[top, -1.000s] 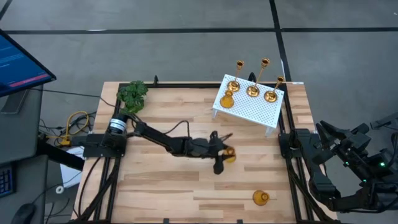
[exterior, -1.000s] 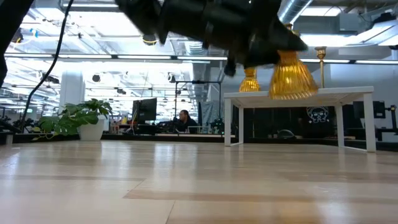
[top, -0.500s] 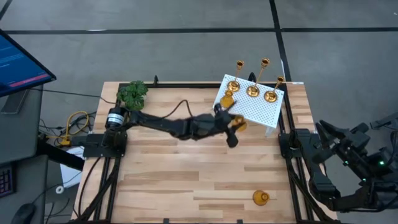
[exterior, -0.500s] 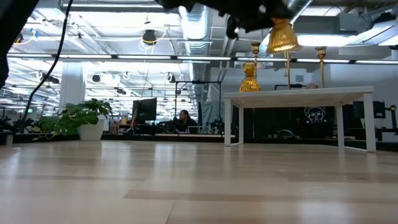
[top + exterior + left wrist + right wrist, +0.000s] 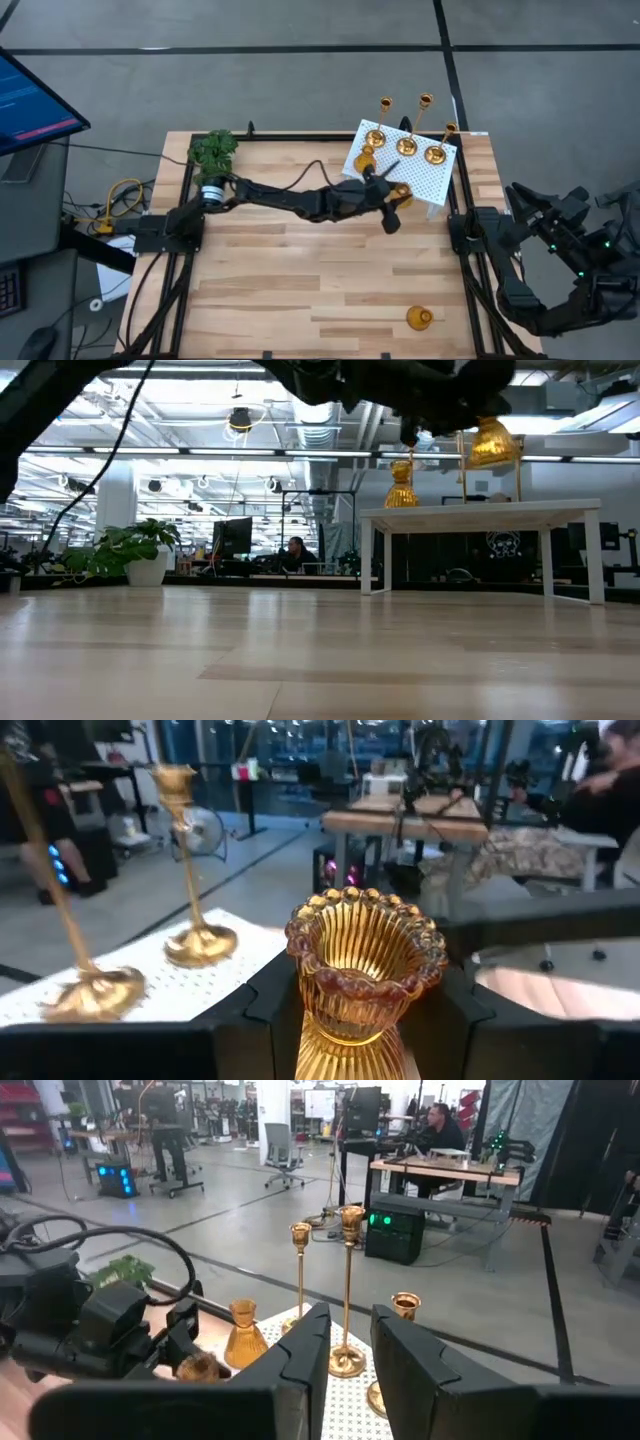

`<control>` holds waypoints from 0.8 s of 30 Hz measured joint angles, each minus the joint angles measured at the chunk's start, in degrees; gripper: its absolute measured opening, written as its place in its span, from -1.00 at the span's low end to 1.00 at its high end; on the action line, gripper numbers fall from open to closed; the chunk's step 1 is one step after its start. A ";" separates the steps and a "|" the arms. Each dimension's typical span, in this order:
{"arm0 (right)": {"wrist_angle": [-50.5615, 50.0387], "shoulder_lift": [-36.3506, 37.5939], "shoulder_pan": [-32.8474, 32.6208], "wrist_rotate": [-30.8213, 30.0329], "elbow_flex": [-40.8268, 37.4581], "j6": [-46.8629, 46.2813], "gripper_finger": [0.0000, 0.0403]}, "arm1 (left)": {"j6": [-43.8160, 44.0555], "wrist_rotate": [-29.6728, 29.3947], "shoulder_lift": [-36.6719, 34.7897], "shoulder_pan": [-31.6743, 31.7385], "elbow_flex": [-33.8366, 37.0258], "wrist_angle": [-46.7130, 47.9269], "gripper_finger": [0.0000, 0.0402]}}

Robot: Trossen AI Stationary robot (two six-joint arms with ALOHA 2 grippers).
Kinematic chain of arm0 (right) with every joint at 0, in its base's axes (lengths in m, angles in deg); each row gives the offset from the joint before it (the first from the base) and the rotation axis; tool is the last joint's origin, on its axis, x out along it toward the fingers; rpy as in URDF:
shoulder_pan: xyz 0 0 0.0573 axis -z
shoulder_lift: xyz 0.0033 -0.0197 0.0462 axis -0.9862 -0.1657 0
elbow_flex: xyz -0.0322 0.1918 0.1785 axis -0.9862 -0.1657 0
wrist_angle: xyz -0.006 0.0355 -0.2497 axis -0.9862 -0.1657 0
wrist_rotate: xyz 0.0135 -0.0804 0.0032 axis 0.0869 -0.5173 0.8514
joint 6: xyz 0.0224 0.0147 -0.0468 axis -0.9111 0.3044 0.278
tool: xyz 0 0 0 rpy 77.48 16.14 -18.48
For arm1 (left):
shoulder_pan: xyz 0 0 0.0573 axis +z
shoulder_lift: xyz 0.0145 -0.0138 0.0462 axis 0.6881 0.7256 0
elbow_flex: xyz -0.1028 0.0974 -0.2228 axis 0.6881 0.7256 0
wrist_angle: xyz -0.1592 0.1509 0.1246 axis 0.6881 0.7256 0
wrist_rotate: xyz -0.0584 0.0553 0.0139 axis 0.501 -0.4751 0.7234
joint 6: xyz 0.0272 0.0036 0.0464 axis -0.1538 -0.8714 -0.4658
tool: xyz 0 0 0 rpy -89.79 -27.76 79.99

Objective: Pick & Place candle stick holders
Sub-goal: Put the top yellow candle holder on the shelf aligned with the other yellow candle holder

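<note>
My left gripper (image 5: pixel 396 197) is shut on a squat amber candle holder (image 5: pixel 402 191) at the near edge of the white perforated stand (image 5: pixel 415 175). In the low view the holder (image 5: pixel 493 444) hangs above the stand's top (image 5: pixel 480 512). Three tall brass sticks (image 5: pixel 406 145) and another amber holder (image 5: pixel 364 161) stand on the stand on their bases. A third amber holder (image 5: pixel 419 318) stands on the table near its front right. My right gripper (image 5: pixel 350 1330) is open by a narrow gap and empty, beyond the table's right edge (image 5: pixel 520 196). My left gripper pinches the amber holder at its narrow waist (image 5: pixel 345 1025), below the beaded cup (image 5: pixel 365 935), between its two fingers (image 5: pixel 270 1010). The fingers come about level from the table's left. The holder is upright, cup up, lifted clear of the stand and the table.
A green leafy plant (image 5: pixel 213 150) stands at the table's far left corner. The stand's near right part (image 5: pixel 425 185) shows bare beside the gripper. The stand's legs (image 5: pixel 372 555) rest on the table's far right. A monitor (image 5: pixel 30 100) stands off the table's left.
My left gripper has carried the amber holder up from mid-table and toward the far right, to the stand's near edge. The holder has stayed upright and risen above the stand's top. My right arm has shifted a little beyond the right edge.
</note>
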 joint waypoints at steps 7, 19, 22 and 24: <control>-0.04 -0.02 -0.01 -0.01 -2.86 3.62 -0.66 | 0.20 -2.00 5.19 2.61 -5.75 1.40 -0.33; 0.10 -0.07 -1.16 -0.23 -5.84 4.17 -0.66 | -0.01 -1.66 8.42 5.63 -9.67 1.56 -0.33; 1.40 -0.07 -1.18 -0.11 -5.82 4.23 -0.66 | 0.01 -1.68 8.44 5.97 -9.67 1.54 -0.33; 2.12 -0.07 -1.16 -0.07 -5.82 4.21 -0.66 | 0.01 -1.69 8.44 6.00 -9.67 1.75 -0.33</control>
